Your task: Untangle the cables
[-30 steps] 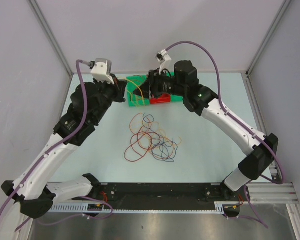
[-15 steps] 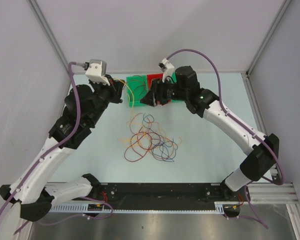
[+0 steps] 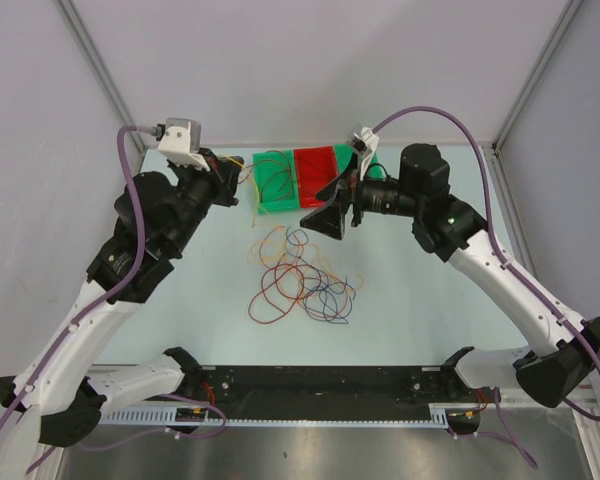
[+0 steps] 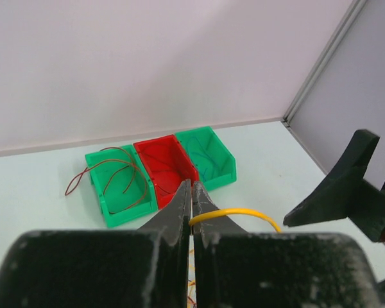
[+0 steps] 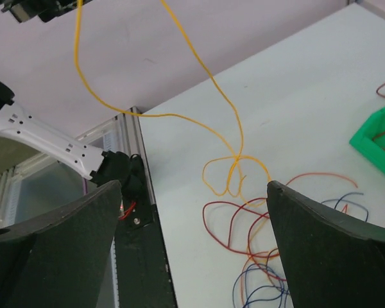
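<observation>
The cables [image 3: 302, 280] lie in a loose tangle of red, orange, blue and brown loops on the table between the arms. My left gripper [image 3: 236, 182] is raised at the far left, beside the bins. In its wrist view it [image 4: 192, 187] is shut on a yellow cable [image 4: 234, 211]. That yellow cable [image 5: 205, 70] runs up from the tangle [image 5: 256, 218] in the right wrist view. My right gripper [image 3: 325, 216] is open and empty above the far side of the tangle, with its fingers spread wide [image 5: 194, 186].
Three small bins stand in a row at the back: a green bin [image 4: 96, 192] holding a brown cable [image 4: 119, 170], a red bin [image 4: 159, 149] and another green bin [image 4: 219, 149]. The black front rail [image 3: 310, 380] runs along the near edge.
My right gripper has drawn back to the right, off the bins, and now shows open. My left gripper has barely moved, still holding the yellow cable.
</observation>
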`<action>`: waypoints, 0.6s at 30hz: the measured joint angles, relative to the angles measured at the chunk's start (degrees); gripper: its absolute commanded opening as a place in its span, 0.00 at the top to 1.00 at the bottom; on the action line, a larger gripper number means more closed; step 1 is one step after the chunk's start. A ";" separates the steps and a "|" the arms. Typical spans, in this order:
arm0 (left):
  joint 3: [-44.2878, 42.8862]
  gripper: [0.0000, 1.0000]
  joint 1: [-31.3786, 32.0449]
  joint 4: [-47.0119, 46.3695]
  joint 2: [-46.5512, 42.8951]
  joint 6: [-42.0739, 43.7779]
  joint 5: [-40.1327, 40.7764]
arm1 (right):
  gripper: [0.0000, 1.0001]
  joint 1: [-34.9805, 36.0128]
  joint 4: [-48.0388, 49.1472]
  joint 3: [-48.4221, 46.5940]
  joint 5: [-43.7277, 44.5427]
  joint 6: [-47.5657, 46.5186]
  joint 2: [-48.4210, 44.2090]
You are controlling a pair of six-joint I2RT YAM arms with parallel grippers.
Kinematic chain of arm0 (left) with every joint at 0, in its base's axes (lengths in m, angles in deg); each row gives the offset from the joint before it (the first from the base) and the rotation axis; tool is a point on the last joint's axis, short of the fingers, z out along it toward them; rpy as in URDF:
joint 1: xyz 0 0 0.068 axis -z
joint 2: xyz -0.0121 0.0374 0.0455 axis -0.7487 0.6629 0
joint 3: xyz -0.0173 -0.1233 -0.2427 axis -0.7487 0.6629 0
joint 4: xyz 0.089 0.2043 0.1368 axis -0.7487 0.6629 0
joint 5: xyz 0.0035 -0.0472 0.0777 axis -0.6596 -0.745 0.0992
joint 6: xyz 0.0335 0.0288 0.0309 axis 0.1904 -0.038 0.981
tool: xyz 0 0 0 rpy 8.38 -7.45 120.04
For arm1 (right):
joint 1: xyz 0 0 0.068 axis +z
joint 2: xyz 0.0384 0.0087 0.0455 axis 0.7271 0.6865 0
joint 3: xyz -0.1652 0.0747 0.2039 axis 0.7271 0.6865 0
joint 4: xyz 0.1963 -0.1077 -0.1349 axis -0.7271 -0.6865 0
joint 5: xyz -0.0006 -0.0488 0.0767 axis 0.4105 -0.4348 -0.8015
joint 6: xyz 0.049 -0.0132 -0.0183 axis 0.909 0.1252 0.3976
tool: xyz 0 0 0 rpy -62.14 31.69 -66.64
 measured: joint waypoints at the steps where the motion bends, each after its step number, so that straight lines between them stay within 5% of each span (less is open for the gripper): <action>1: -0.22 0.99 0.00 0.00 0.00 0.00 0.00 | 0.00 0.66 0.33 0.00 -0.07 -0.79 -0.07; 9: -3.10 1.00 0.00 0.83 0.37 -0.20 -0.68 | 0.00 14.12 0.87 2.97 15.43 -10.45 1.51; 18: -4.26 1.00 0.00 2.38 1.18 -1.62 -1.07 | 0.00 17.07 5.90 4.26 22.21 -13.90 6.93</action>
